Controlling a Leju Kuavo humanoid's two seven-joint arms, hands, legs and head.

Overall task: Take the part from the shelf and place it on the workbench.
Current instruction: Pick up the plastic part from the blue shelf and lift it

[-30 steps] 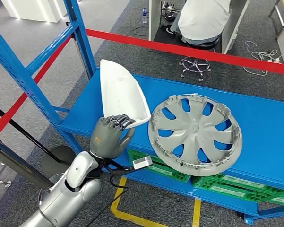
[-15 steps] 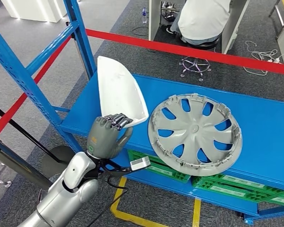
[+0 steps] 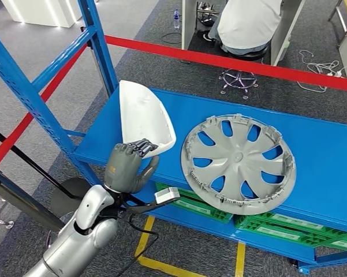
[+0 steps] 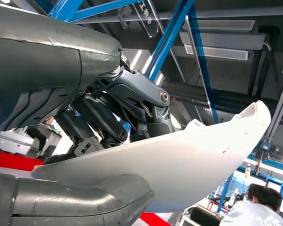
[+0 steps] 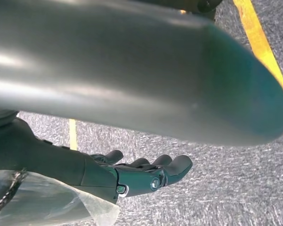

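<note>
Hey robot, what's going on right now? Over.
Left hand grips white part at its near edge, lifted over blue shelf. Right hand empty, fingers apart. Grey hubcap lies beside, clear of part.

Left hand (image 3: 127,167) w/ white part (image 3: 144,118) pulled back toward robot & slightly left vs 1 s ago; wrist cam unit further left in head view. Part tipped lower, far tip dropped toward the blue shelf (image 3: 319,156), near edge now further from grey wheel cover (image 3: 238,163). Grip on part's near edge unchanged in form, just shifted w/ arm.
</note>
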